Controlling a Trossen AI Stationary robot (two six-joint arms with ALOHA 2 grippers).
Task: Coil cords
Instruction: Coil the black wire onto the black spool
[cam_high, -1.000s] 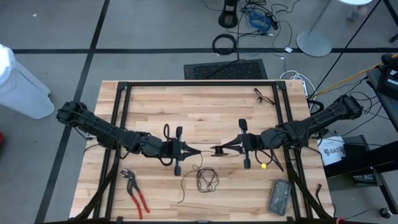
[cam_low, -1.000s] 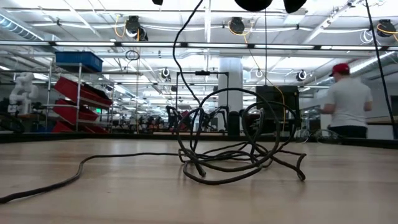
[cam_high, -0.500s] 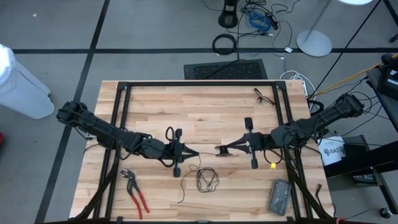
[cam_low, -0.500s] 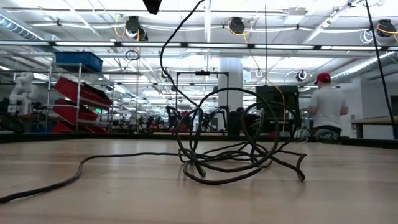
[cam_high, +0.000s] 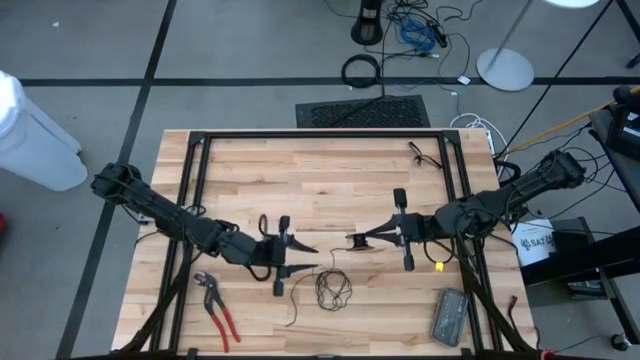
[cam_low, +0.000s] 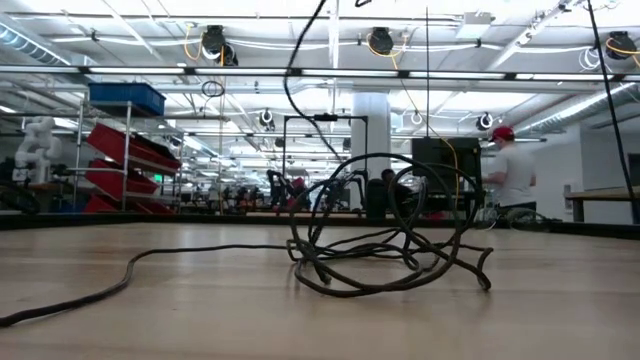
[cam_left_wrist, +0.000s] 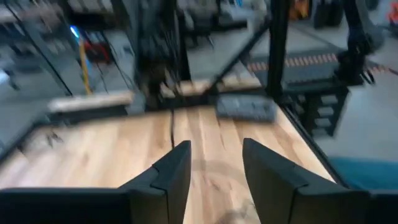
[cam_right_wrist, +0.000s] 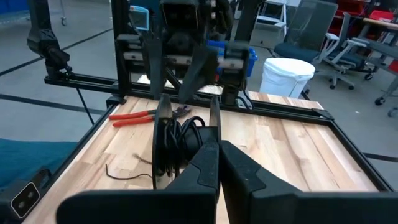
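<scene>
Bare table (cam_high: 330, 180) behind — pliers (cam_high: 217, 306), cords (cam_high: 333, 289) crowd front.

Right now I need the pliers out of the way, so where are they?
In the high view the red-handled pliers lie on the table's near-left part, just below the left arm and left of the loose cord tangle.

Only "SAT", perhaps part of a longer word, shows on the white bucket (cam_high: 535, 244).

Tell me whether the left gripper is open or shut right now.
Open. In the left wrist view the left gripper shows bare wood between its two fingers, with nothing held; the cord lies loosely looped on the table.
</scene>
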